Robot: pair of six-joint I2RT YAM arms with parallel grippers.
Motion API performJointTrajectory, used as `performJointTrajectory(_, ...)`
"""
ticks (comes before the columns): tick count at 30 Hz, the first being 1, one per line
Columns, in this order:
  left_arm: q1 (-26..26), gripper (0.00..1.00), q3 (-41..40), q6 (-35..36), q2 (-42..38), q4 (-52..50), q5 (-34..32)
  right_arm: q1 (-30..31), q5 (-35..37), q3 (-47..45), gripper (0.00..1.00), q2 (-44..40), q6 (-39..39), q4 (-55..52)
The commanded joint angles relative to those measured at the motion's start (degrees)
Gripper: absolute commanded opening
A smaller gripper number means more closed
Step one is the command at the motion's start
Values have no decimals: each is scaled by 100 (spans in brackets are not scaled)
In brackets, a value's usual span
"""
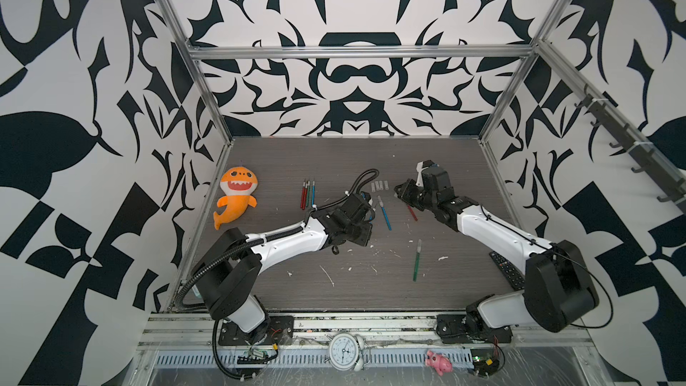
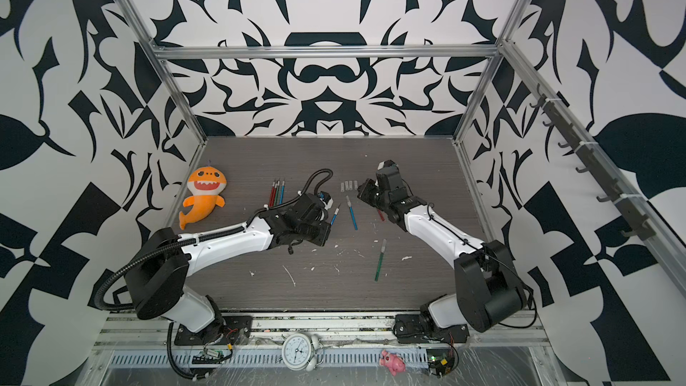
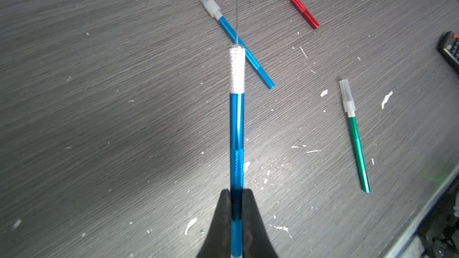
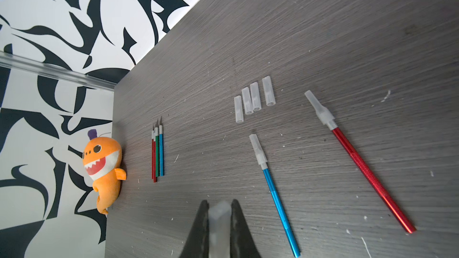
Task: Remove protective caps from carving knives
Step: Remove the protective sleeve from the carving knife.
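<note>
Bench of dark woodgrain: left tool clamps an uncapped blue knife; right tool pinches one cap. Four bare knives lie bundled at ten o'clock, a capped green knife at four — four loose caps in a row at one o'clock.

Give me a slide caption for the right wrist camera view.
Jaws clamp a removed cap; beyond lie four loose caps, four bared knives, a capped blue knife and a capped red knife.
</note>
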Motion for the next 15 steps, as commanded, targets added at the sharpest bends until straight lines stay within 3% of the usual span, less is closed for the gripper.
performJointTrajectory(1, 297, 0, 193, -15, -174, -411, -394, 28, -10, 126, 0, -283, -401, -208)
performJointTrajectory(10, 1480, 0, 718, -348, 213, -954, -835, 93, -414, -117, 0, -500, -859, -399)
performJointTrajectory(15, 1644, 0, 1223, -204, 766, -1225, -1262, 169, -432, -173, 0, -508, -1204, -553)
